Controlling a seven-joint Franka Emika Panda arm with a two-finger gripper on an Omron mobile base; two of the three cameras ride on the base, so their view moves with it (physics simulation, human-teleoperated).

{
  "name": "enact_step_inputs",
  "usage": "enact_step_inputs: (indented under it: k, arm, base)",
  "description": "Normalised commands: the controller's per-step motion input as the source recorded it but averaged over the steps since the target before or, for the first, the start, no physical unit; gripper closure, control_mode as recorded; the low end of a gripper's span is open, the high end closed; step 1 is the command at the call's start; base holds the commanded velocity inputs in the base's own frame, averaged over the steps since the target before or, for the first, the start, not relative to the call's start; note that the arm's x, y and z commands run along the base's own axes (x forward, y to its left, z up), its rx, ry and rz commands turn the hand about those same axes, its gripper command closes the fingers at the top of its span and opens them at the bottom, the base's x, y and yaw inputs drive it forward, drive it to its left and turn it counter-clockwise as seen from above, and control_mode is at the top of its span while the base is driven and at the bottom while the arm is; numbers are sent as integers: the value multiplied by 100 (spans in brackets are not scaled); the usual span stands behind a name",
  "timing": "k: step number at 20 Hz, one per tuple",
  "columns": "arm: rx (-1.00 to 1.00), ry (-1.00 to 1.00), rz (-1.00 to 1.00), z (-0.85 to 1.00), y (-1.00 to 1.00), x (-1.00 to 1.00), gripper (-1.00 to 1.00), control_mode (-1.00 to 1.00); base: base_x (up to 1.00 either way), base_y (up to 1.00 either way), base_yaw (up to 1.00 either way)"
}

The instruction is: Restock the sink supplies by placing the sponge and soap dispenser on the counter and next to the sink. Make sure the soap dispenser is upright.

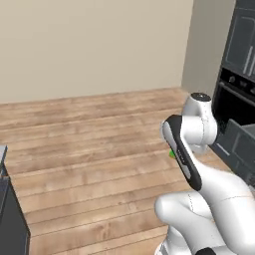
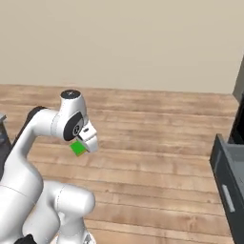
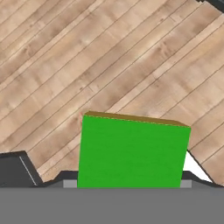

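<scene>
Above the wooden floor [image 2: 157, 143], the gripper [image 2: 83, 145] holds the green sponge [image 3: 131, 151] between its fingers, well clear of the boards.

we see a floor [image 1: 89, 144] of pale wood planks with visible grain and a matt finish. the wall [image 1: 89, 45] is flat matt beige, smooth. the sponge [image 3: 131, 151] has a bright green, even, matt face (a thin yellowish-brown edge at its 12 o'clock side). the cabinets [image 1: 239, 74] at 3 o'clock look dark grey, smooth, faintly glossy.
</scene>
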Motion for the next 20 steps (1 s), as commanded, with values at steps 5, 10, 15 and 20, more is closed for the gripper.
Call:
enact_step_inputs:
  k: [5,10,15,20]
  arm:
    - [0,0,0,0,0,0,100,100]
    - [0,0,0,0,0,0,100,100]
    - [0,0,0,0,0,0,100,100]
    - [0,0,0,0,0,0,100,100]
  base:
    - [-41,12,66]
    - [-38,16,65]
    - [-26,31,63]
    - [-9,33,62]
